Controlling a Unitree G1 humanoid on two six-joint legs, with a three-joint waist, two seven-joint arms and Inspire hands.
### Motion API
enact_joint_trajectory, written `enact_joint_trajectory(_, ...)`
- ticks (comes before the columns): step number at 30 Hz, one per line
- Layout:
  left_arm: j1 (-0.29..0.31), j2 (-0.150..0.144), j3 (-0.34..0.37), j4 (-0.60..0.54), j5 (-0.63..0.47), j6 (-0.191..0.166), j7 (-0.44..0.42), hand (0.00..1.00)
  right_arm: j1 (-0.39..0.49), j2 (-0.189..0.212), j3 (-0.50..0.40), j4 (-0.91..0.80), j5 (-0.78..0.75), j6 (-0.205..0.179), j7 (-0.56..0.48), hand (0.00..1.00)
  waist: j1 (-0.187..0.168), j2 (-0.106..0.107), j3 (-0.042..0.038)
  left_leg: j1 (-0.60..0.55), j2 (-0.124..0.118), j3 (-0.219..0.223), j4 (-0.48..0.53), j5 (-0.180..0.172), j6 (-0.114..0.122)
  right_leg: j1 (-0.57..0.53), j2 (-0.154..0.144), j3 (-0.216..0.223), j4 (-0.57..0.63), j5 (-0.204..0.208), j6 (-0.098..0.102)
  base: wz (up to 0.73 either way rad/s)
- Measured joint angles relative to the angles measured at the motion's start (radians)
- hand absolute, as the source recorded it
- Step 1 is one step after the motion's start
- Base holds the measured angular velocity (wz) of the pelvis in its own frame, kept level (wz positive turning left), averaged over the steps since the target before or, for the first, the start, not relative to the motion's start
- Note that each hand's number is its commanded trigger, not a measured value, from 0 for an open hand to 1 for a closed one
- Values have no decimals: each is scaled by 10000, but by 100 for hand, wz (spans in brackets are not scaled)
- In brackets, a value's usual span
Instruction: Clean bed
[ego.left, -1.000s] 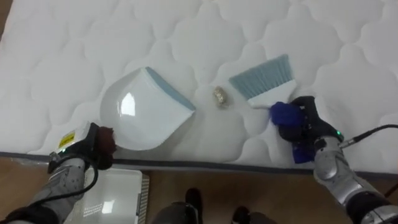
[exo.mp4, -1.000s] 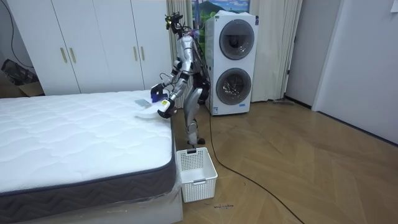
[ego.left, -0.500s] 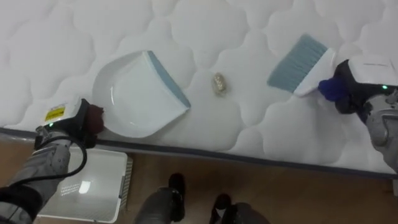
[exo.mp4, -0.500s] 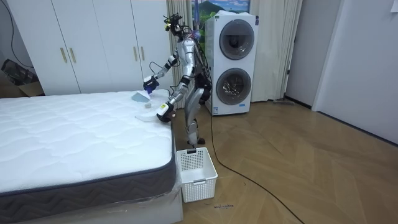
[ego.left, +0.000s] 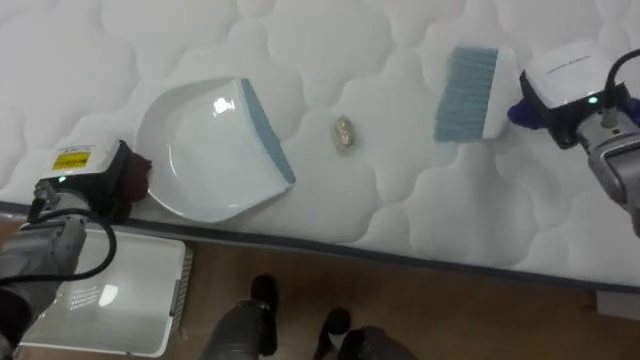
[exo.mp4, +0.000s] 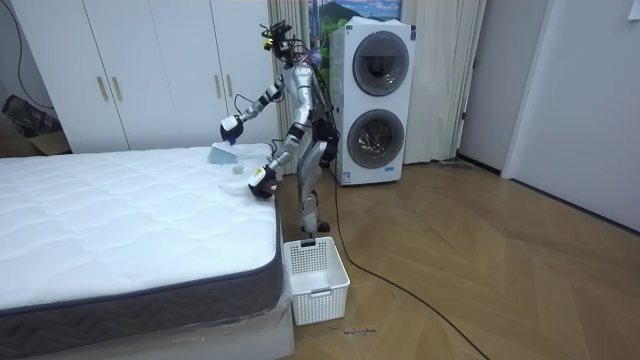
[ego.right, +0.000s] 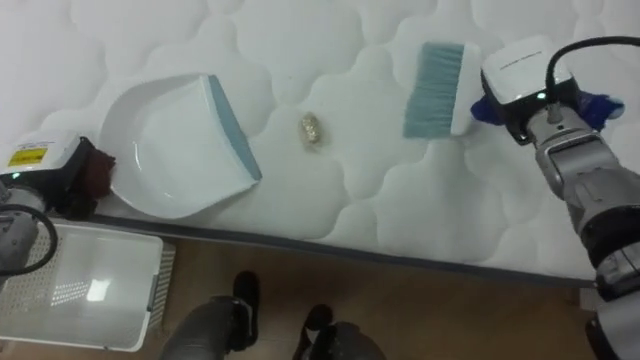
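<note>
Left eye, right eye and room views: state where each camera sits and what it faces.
Left eye view: robot's head, looking down at mattress edge, dustpan, brush; left hand and right hand show.
Right eye view: beside it, same scene, same hands.
Room view: across the room, facing wardrobes and mattress; whole robot.
All share dustpan and brush.

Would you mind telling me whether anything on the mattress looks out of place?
A small crumpled scrap lies on the white mattress between the dustpan and the brush: stray litter, not yet swept up.
</note>
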Motion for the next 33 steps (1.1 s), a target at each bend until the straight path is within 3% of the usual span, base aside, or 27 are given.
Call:
enact_joint_trajectory(7,43,167,-7,-43,208,-90,-21,100,0,-44,494,-854,-559,206,480,100,31,-1,0,42,206,-5,-8,-7,-16,208,283,0,-509,261,0,-7)
enact_joint_trajectory(10,60,178,-11,-44,213,-110,-68,100,1,-205,806,-1296,-524,207,748,100,32,-6,-3,71,205,-3,-12,-7,-14,238,287,14,-519,283,11,-1)
enact_joint_trajectory(24,420,117,-227,-39,179,-86,-110,100,478,-225,1726,-3250,-501,376,1858,100,4,-52,-31,450,276,75,-92,16,-65,546,381,31,-693,345,-4,-3)
enact_joint_trajectory(28,465,84,-255,-26,186,-80,-98,100,734,-99,1983,-3673,-373,203,2124,100,23,-51,-32,494,347,102,-67,7,-94,582,452,22,-691,382,-36,-3)
enact_joint_trajectory(33,701,81,-416,-43,191,-89,79,100,931,419,1983,-4184,-33,174,2614,100,24,-3,-58,489,402,104,-8,25,-139,584,464,-14,-672,369,-80,-3)
